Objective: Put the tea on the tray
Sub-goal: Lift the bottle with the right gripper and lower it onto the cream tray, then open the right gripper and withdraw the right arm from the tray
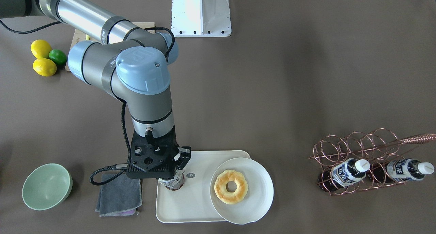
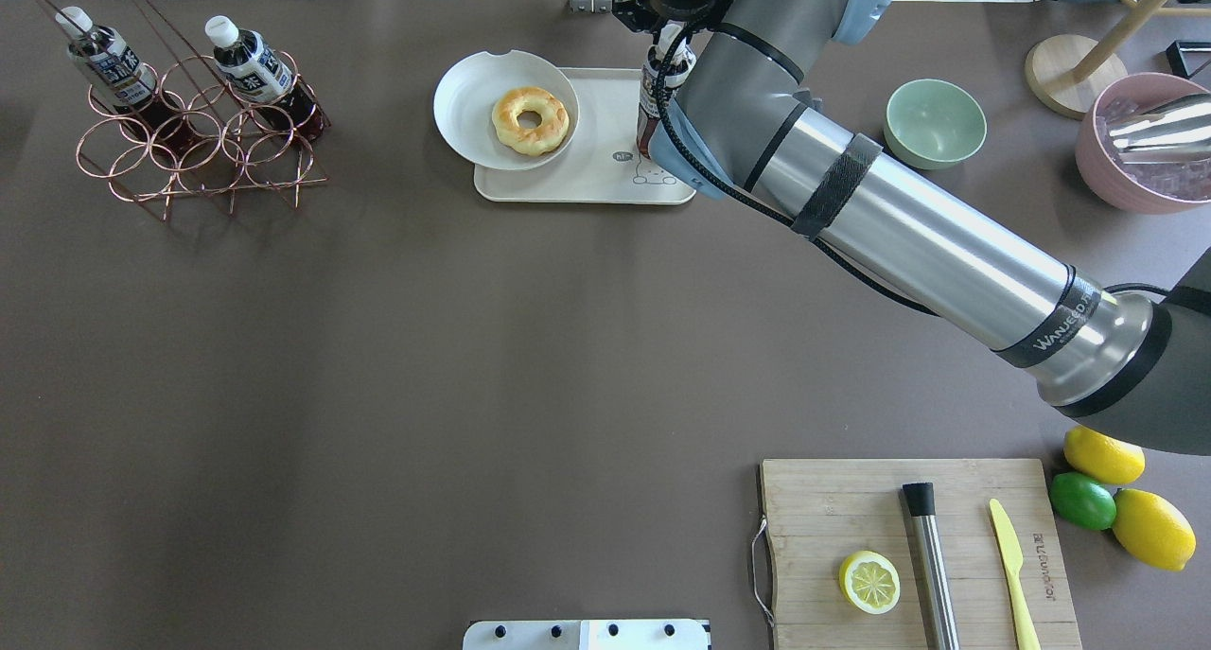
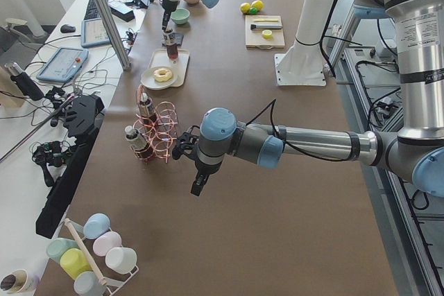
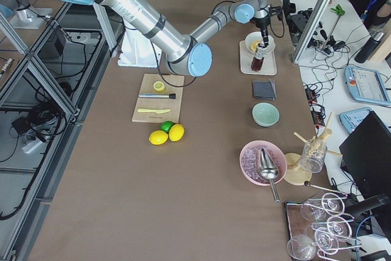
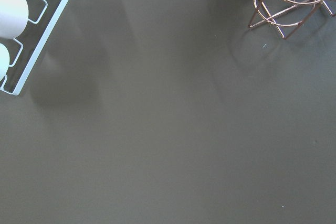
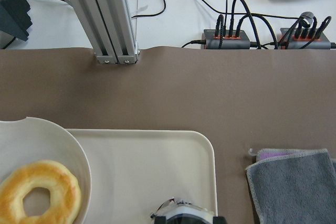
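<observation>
Overhead exterior — right pincer (image 2: pixel 668 37) grips tea (image 2: pixel 651 96), upright on tray (image 2: pixel 605 182).

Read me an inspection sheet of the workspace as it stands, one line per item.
Surface: brown table; no spills seen.
Job's things: tea upright at the tray, on its cloth-side end; contact unclear.
Clutter: plate with doughnut overlapping the tray; rack holding two bottles; bowl; cloth; cutting board with half lemon and knife; lemons and lime beside it.
Grippers: right end effector shut on the tea's top; left end effector over bare table, state cannot be told.
Cables: black cable looped beside the right wrist.
Surroundings: tablet beyond the table, cup rack on it.
</observation>
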`<state>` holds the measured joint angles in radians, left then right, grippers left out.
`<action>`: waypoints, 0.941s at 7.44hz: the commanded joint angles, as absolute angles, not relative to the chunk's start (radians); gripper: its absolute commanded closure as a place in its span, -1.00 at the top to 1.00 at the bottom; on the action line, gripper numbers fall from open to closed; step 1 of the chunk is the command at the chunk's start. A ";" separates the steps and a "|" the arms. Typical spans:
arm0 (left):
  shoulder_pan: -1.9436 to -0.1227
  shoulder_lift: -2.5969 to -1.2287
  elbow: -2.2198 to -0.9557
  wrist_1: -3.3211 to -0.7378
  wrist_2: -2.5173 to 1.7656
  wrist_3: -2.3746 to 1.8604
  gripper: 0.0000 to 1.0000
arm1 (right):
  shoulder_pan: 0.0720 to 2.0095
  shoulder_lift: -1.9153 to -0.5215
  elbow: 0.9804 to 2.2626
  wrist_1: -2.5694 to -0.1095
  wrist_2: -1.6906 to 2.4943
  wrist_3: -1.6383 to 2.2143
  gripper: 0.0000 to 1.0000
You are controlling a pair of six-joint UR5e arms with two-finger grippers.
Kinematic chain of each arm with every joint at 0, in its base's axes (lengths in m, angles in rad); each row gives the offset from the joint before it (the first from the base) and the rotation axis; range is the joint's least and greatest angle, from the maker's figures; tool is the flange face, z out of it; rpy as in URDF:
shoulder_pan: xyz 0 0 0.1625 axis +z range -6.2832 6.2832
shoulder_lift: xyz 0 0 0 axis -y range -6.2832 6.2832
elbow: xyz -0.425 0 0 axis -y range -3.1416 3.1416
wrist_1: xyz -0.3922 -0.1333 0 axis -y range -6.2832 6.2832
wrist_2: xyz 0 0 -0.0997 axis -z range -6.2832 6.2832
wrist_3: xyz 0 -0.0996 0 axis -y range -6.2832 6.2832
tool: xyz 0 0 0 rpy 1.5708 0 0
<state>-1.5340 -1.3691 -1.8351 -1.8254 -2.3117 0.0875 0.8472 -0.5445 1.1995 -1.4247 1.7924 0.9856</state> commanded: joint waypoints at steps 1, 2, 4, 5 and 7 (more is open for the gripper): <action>-1.534 -1.367 -1.835 -1.825 -2.313 0.089 0.98 | 0.842 -0.543 1.209 -1.422 1.789 0.992 1.00; -1.534 -1.367 -1.835 -1.825 -2.313 0.089 0.98 | 0.845 -0.542 1.221 -1.422 1.792 0.991 1.00; -1.534 -1.368 -1.832 -1.825 -2.331 0.092 0.98 | 0.888 -0.537 1.238 -1.431 1.846 0.991 1.00; -1.534 -1.367 -1.827 -1.822 -2.357 0.098 0.98 | 0.929 -0.546 1.247 -1.439 1.941 0.985 1.00; -1.537 -1.371 -1.777 -1.801 -2.379 0.095 0.98 | 1.003 -0.654 1.366 -1.488 2.029 0.973 1.00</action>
<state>-1.5349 -1.3673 -1.8195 -1.8134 -2.3616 0.0932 0.9374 -0.5664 1.2662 -1.4534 1.9430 0.9814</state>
